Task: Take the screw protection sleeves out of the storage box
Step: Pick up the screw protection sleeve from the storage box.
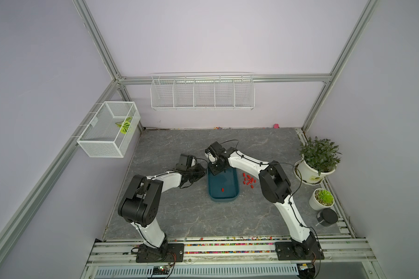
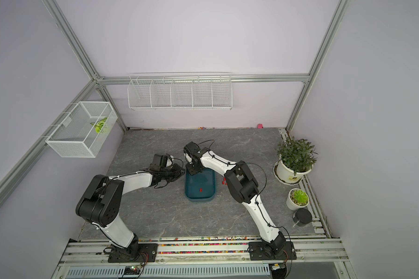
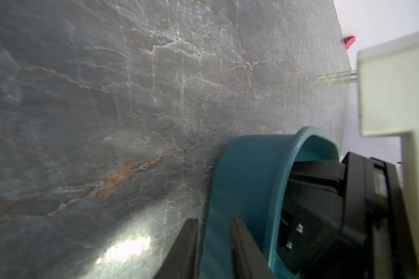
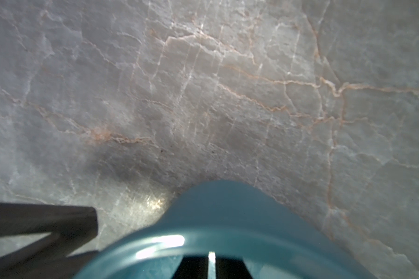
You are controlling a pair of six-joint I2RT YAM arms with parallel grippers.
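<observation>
Left fingers outside the box, one sleeve left inside

The left fingers (image 3: 241,244) are apart just outside the left wall of the storage box (image 1: 230,180) at mid-bench (image 1: 179,212). The right fingers (image 4: 194,268) are pressed together low in the box's far end. One red sleeve (image 1: 222,189) lies inside near the box's near end. The other sleeves (image 1: 249,180) are heaped on the bench just beside its right wall.

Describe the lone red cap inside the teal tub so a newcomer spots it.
On the grey stone-patterned table sits a shallow dark teal plastic tub. One tiny red cylindrical cap lies on its floor; the other red caps lie outside, beside it.
</observation>
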